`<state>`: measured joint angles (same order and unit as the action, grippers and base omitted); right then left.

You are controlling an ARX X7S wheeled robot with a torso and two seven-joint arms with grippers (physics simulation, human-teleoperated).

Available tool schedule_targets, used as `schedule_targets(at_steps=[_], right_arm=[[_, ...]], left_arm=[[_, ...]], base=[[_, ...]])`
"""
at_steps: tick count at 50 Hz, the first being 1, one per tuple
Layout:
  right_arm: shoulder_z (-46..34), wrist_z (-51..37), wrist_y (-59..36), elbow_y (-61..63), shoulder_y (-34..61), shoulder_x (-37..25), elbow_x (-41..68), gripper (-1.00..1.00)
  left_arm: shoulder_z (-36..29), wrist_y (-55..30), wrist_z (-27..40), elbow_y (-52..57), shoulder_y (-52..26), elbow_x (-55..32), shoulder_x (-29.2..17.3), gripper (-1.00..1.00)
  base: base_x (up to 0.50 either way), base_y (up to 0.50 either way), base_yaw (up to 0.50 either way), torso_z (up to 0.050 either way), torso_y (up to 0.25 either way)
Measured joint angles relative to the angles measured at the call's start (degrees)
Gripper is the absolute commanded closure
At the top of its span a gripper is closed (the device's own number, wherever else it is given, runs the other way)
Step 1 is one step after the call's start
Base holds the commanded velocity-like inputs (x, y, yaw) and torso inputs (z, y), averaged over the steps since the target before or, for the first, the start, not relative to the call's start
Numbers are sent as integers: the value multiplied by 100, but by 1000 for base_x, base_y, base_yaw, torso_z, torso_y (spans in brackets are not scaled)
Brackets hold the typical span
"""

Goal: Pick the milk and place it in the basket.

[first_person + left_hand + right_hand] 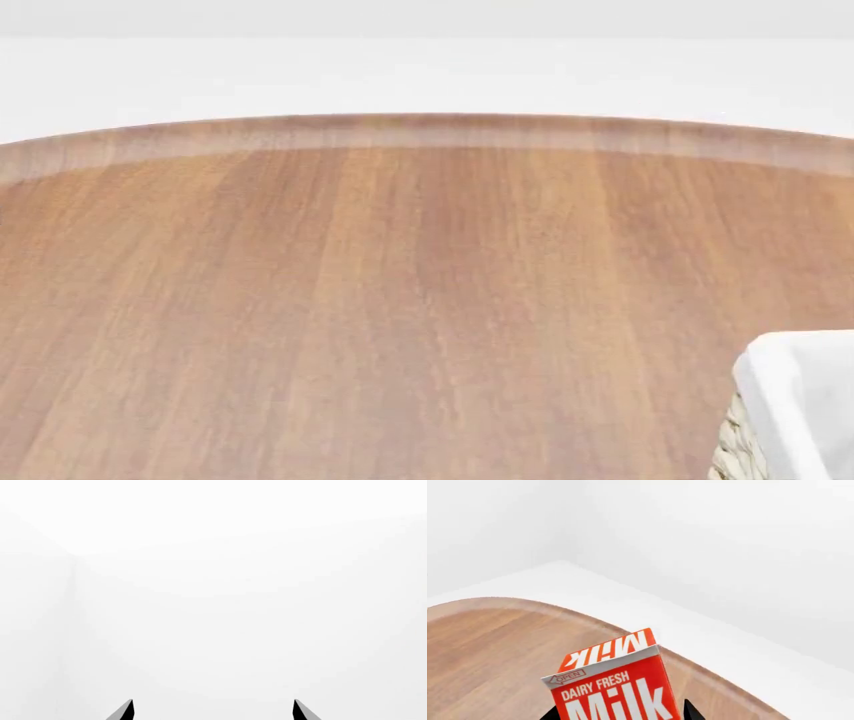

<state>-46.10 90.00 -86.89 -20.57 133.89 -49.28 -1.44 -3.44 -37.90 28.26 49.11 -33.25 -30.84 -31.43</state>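
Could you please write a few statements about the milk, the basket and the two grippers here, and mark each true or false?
1. The milk sits between the right gripper's fingertips. True.
2. The left gripper holds the milk. False: its fingertips stand apart with nothing between them.
3. The head view shows the whole basket. False: only one corner shows, at that view's lower right edge.
4. The milk is already in the basket. False: it is at the right gripper, with the wooden table behind it.
5. The basket has a white lining over its rim. True.
6. The milk shows in the head view. False: only the table and the basket corner do.
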Motion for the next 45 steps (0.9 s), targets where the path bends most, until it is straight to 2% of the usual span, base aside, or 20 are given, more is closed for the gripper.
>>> schedule_targets(at_steps=[31,45], right_arm=[[-1278,-7,-311,51,-35,-877,469,100],[-1605,-14,-311,-61,-52,-967,504,100]], left_arm=[[-1,72,37,-25,50,-13,-39,-100],[-23,114,53,-33,82,-4,-48,-100]], base=[[0,0,0,0,1],[0,0,0,1,1]])
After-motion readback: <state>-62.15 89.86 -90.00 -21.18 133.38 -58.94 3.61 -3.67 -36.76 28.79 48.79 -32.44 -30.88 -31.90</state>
